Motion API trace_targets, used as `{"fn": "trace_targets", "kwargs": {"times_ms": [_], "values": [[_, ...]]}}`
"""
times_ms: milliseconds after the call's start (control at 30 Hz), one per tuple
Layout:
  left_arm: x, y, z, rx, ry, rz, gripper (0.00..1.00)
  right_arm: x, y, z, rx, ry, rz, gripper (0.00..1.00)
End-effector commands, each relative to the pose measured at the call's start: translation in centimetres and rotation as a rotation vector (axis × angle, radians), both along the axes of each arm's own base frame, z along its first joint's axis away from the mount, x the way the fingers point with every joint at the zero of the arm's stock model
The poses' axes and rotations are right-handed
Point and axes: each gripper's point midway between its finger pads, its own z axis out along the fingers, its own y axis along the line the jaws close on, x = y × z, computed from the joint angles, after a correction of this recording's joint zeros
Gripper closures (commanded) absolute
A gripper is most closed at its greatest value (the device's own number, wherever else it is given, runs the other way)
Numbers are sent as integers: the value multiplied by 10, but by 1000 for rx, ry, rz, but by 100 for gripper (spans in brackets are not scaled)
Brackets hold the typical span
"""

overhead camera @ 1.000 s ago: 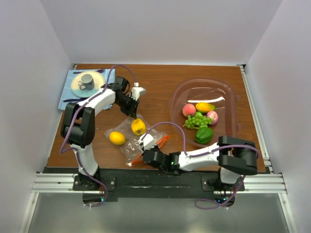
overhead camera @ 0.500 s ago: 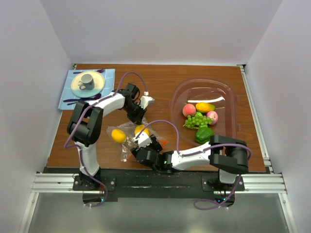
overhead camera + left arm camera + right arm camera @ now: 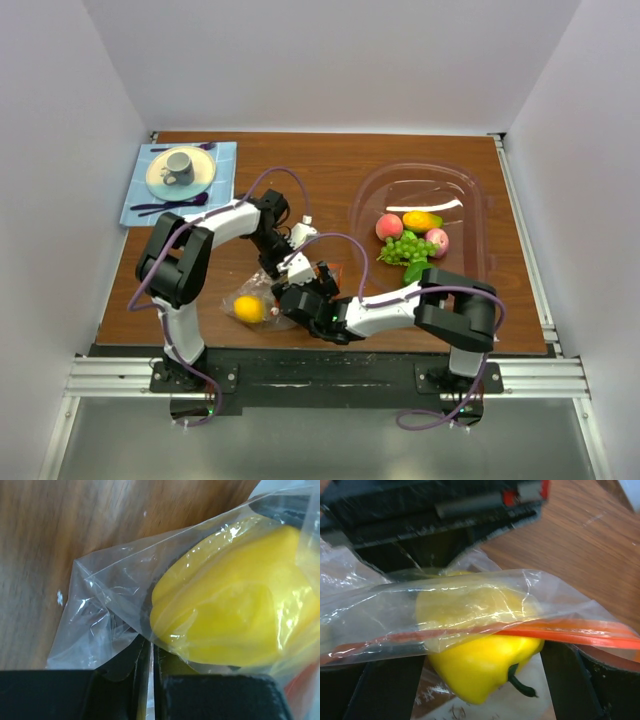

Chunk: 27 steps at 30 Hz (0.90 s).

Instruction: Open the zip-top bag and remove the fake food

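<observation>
Our left gripper [image 3: 150,667] has its fingers almost together, with a fold of the clear bag [image 3: 100,605] nipped in the narrow slit between them. Our right gripper [image 3: 480,657] stands wide, one finger on either side of a yellow pepper [image 3: 485,675]. We see a small gap on one side and cannot tell whether the other finger presses the pepper. Its upper half lies behind the plastic. Its lower half and green stem show bare below the orange-red zip strip [image 3: 585,636], which runs across the right wrist view from edge to edge.

From above, both grippers meet over the bag at the near left of the table [image 3: 320,170]. A round yellow fruit [image 3: 247,308] lies at the bag's left end; we cannot tell whether it is inside. Well apart to the right, the clear tub [image 3: 470,195] holds a peach [image 3: 389,227], a mango [image 3: 422,220], green grapes [image 3: 403,247], a second peach [image 3: 437,241] and a green pepper [image 3: 415,271]. In the far left corner a grey cup [image 3: 180,166] stands on a plate [image 3: 158,182].
</observation>
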Motion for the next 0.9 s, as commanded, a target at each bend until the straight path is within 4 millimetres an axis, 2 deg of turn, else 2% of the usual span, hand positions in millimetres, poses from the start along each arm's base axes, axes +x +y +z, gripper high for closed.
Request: {"fn": "trace_targets", "kwargs": {"times_ms": [0, 67, 167, 200, 233, 267, 300, 367, 400, 467, 500, 567, 633, 700, 733, 800, 867], "values": [[-14, -8, 17, -53, 20, -41, 89, 5, 33, 14, 73, -21, 25, 11], [-13, -9, 22, -55, 16, -43, 89, 2, 35, 6, 69, 2, 37, 15], [-9, -5, 22, -41, -15, -40, 92, -3, 35, 4, 83, 33, 50, 37], [-8, -2, 20, -25, -21, -36, 92, -5, 29, 1, 77, 42, 48, 52], [-9, 0, 17, -18, -21, -30, 93, -8, 24, 0, 80, 59, 41, 59], [-8, 4, 15, -15, -15, -14, 94, -12, 24, 11, 111, 67, 54, 65], [-8, 8, 12, -11, -10, -5, 94, -17, 16, 7, 101, 80, 59, 76], [-7, 20, 0, 8, 9, 33, 96, -28, 9, 13, 122, 108, 75, 84], [-6, 27, -6, 31, 10, 49, 97, -36, 4, 22, 152, 126, 99, 89], [-4, 39, -17, 53, 17, 80, 98, -47, -3, 25, 172, 158, 120, 95], [-2, 45, -21, 81, 10, 97, 99, -56, -6, 33, 206, 186, 160, 96], [-1, 55, -29, 111, 4, 118, 100, -66, -15, 30, 208, 229, 183, 96], [0, 60, -33, 129, -18, 124, 100, -74, -22, 38, 226, 256, 203, 97], [2, 63, -33, 134, -26, 134, 100, -80, -34, 38, 217, 278, 207, 98], [3, 63, -32, 133, -32, 140, 100, -81, -37, 56, 262, 265, 216, 98], [10, 63, -29, 130, -50, 160, 100, -81, -57, 63, 238, 253, 186, 98], [18, 63, -23, 126, -69, 185, 100, -67, -80, 94, 266, 165, 104, 98]]}}
